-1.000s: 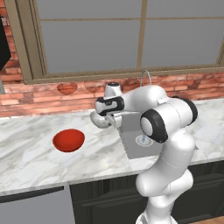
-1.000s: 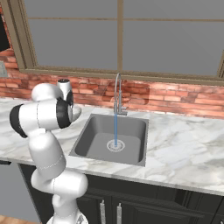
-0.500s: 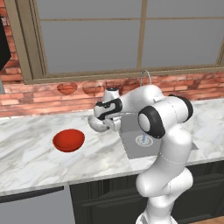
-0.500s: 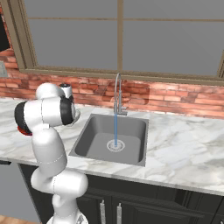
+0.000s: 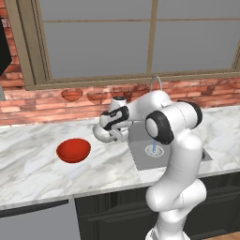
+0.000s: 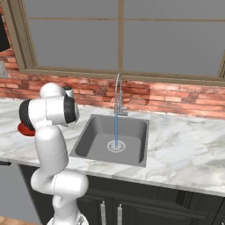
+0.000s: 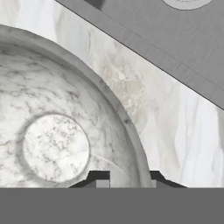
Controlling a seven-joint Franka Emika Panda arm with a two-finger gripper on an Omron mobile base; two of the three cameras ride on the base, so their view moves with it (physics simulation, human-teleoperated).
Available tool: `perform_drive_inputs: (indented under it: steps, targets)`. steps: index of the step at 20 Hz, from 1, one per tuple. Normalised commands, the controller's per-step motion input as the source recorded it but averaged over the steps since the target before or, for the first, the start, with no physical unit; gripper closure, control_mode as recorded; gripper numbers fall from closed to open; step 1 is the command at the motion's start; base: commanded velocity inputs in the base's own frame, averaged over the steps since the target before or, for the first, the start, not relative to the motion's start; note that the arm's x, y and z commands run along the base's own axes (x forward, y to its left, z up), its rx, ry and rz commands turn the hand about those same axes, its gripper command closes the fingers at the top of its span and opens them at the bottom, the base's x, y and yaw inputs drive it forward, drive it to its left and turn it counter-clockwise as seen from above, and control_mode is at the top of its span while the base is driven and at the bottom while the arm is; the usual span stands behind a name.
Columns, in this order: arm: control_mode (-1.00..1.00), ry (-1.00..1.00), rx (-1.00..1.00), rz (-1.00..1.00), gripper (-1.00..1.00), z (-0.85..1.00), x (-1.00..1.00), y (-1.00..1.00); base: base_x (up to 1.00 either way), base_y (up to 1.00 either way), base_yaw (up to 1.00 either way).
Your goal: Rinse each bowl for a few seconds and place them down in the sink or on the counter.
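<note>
The white speckled bowl (image 5: 102, 133) hangs low over the counter (image 5: 33, 168) just left of the sink (image 5: 140, 149); whether it touches the marble I cannot tell. My gripper (image 5: 115, 135) is shut on its right rim. In the hand view the bowl (image 7: 57, 131) fills the left, and my gripper (image 7: 127, 180) straddles its rim, with the counter (image 7: 175, 131) and sink (image 7: 175, 39) beyond. The red bowl (image 5: 73, 150) rests upright on the counter further left; a sliver of the red bowl (image 6: 24, 128) peeks from behind the arm.
Water runs from the curved faucet (image 6: 117, 94) down to the drain (image 6: 116, 146) of the sink (image 6: 92, 136). A brick wall and window back the counter (image 6: 184, 149). Dim bowl-shaped reflections (image 5: 71, 94) show on the bricks.
My gripper has carried the white bowl a little left and lower, away from the sink and toward the counter. The red bowl has stayed put.
</note>
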Motion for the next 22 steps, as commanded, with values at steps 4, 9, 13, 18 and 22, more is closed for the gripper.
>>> perform_drive_inputs:
  steps: [4, 9, 13, 18, 22]
  targets:
    - [-1.0, 0.0, 0.01, 0.06, 1.0, -0.24, 0.11, 0.12, 0.0, 0.0, 0.0]
    - [-1.0, 0.01, 0.03, 0.05, -1.0, -0.16, 0.12, 0.09, 0.0, 0.0, 0.0]
    - [-1.0, 0.0, 0.02, 0.04, -1.0, 0.0, 0.05, 0.0, 0.0, 0.0, 0.0]
    - [-1.0, -0.01, 0.02, 0.02, -1.0, 0.06, -0.01, 0.0, 0.0, 0.0, 0.0]
    - [-1.0, -0.02, 0.02, 0.01, -1.0, 0.16, -0.01, 0.01, 0.0, 0.0, 0.0]
